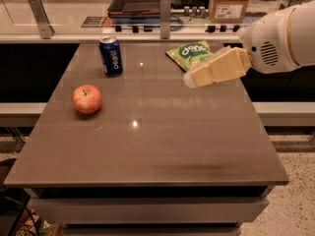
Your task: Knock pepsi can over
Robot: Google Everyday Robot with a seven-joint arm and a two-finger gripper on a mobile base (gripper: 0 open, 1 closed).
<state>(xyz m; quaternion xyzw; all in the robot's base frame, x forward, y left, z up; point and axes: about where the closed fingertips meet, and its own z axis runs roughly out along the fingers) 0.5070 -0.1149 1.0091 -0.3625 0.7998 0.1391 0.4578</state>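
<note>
The pepsi can (pixel 110 55) stands upright at the back left of the brown table (pixel 147 146); it is dark blue with white lettering and a silver top. My gripper (pixel 189 80), a cream-coloured piece on the white arm (pixel 283 36), hangs above the table's right half, pointing left toward the can. It is well to the right of the can and touches nothing.
A red apple (pixel 87 99) sits at the left, in front of the can. A green snack bag (pixel 193 54) lies at the back, partly behind the gripper. A counter with a cardboard box (pixel 228 2) and a metal post (pixel 166 16) runs behind the table.
</note>
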